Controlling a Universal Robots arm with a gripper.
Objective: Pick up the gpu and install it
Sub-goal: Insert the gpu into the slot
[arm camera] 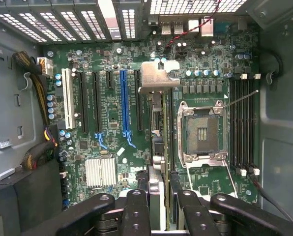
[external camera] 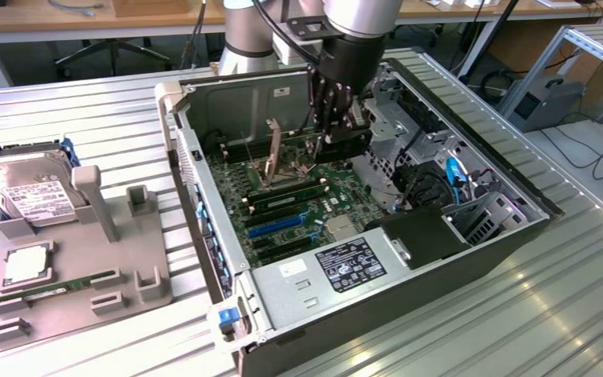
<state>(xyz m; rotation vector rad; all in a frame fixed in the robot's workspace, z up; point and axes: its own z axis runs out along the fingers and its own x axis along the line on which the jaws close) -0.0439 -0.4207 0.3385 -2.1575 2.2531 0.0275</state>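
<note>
Tool (external camera: 335,118) is down inside the open case (external camera: 511,236), which lies on its side on the worktop (external camera: 553,314). It hangs over the half of the board nearer the case's far wall.

Tool state: closed on the gpu (external camera: 345,144). In the wrist view a finger (arm camera: 136,209) sits on either face of the card, with the card pinched edge-on between them. The grip looks square, with no tilt that I can make out.

Gpu position: carried, clear of the board (arm camera: 215,182), not in any slot. Its silver bracket (arm camera: 158,77) leads at the end away from the tool, pointing toward the case's vented rear wall.

Key relation: the card's long axis runs parallel to the expansion slots, so I judge orientation already right for seating. The offset is sideways. The card's lower edge appears over the strip between the slot bank and the CPU socket (arm camera: 201,132), with the blue slot (arm camera: 125,103) off to the side away from the socket, near but not under the card. One black slot lies between them. Since the card rides above the board, some of that apparent offset may be parallax, and I can't separate the two.

Height above the board: cannot tell from either view.

Elsewhere: the tray near the worktop's edge at the exterior view's left holds the hard drive (external camera: 31,192) and the RAM stick (external camera: 56,289), both well apart from the tool.
</note>
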